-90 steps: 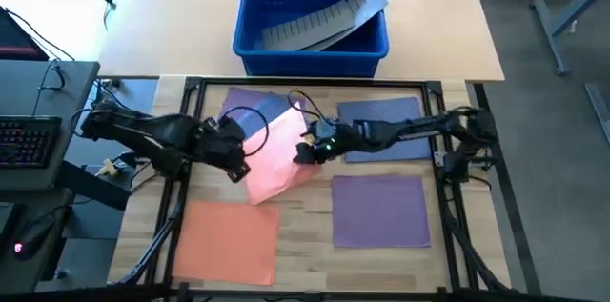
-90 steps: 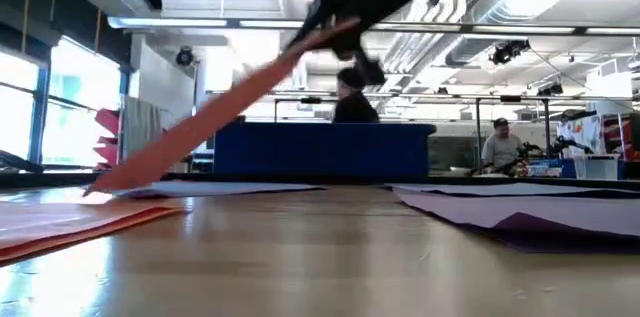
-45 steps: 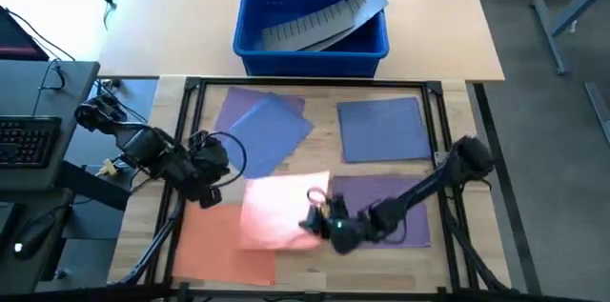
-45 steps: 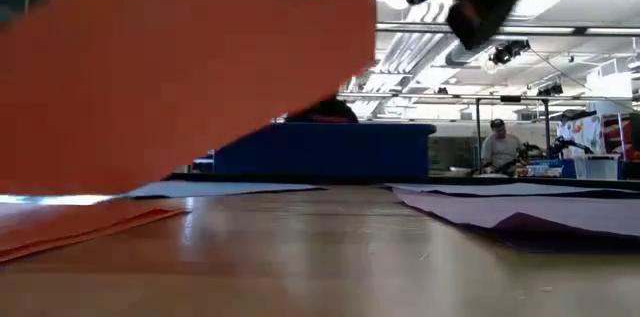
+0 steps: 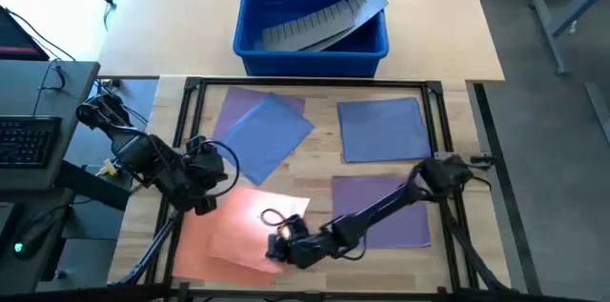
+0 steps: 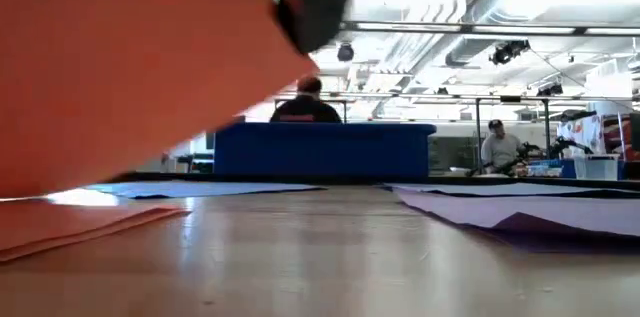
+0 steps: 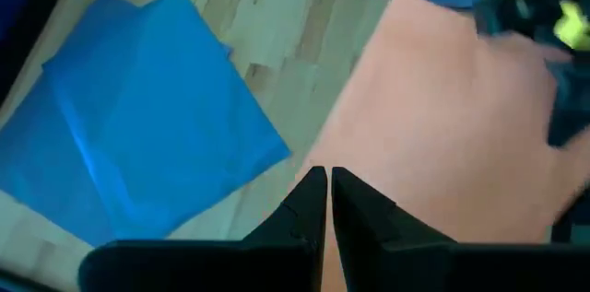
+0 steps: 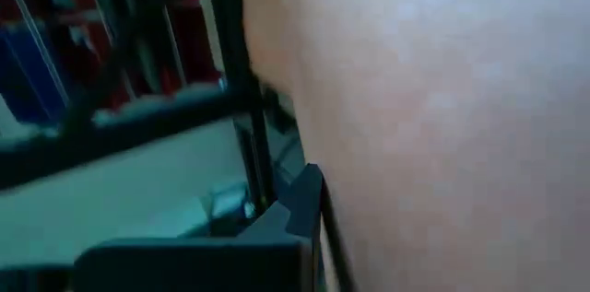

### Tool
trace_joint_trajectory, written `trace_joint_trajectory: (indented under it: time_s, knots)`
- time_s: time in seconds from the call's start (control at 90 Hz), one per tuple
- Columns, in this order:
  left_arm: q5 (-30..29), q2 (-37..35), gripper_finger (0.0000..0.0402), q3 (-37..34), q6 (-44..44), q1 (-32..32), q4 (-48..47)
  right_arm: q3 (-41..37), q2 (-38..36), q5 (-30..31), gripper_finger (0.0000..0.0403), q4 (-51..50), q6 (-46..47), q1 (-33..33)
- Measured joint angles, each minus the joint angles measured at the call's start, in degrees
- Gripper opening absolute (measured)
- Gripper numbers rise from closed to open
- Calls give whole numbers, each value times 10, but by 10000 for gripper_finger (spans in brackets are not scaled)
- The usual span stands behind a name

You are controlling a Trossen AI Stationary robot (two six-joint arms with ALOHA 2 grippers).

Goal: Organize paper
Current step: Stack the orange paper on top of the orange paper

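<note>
My right gripper (image 5: pixel 278 248) reaches across to the table's near left and is shut on an orange sheet of paper (image 5: pixel 250 221). That sheet hangs over a second orange sheet (image 5: pixel 202 256), which lies flat on the table. My left gripper (image 5: pixel 205 197) is shut and stands at the held sheet's far left edge (image 7: pixel 355 158). Two overlapping blue-purple sheets (image 5: pixel 262 126), a blue sheet (image 5: pixel 381 129) and a purple sheet (image 5: pixel 386 209) lie flat on the table. My left gripper's shut fingertips (image 7: pixel 313 195) stand over the orange sheet's edge; whether they touch it, I cannot tell. My right gripper holds the orange sheet by its near right edge (image 5: pixel 272 240), coming from the table's right. The gripper hides the place of contact. In the low view the sheet (image 6: pixel 120 77) is lifted and slopes down toward the left.
A blue plastic bin (image 5: pixel 312 43) with a grey ridged strip (image 5: pixel 319 21) stands on the far table. A black frame (image 5: pixel 315 83) borders the work area. People show in the room beyond the table.
My right gripper has carried the orange sheet from the table's middle toward the near edge and left, over the other orange sheet. The sheet, steeply tilted before, has sunk flatter. My left gripper has drawn back toward the near left.
</note>
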Motion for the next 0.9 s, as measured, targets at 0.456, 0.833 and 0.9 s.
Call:
trace_joint_trajectory:
  time_s: [0.456,0.833,0.9]
  knots:
    - [-2,0,0,0,-5,-20,2,80,81,-131,0,-10,-80,-34]
    - [-2,0,0,0,-14,-20,2,80,84,-70,0,-5,-23,-43]
    - [-2,0,0,0,-14,-20,2,80,84,-62,0,-4,-12,-41]
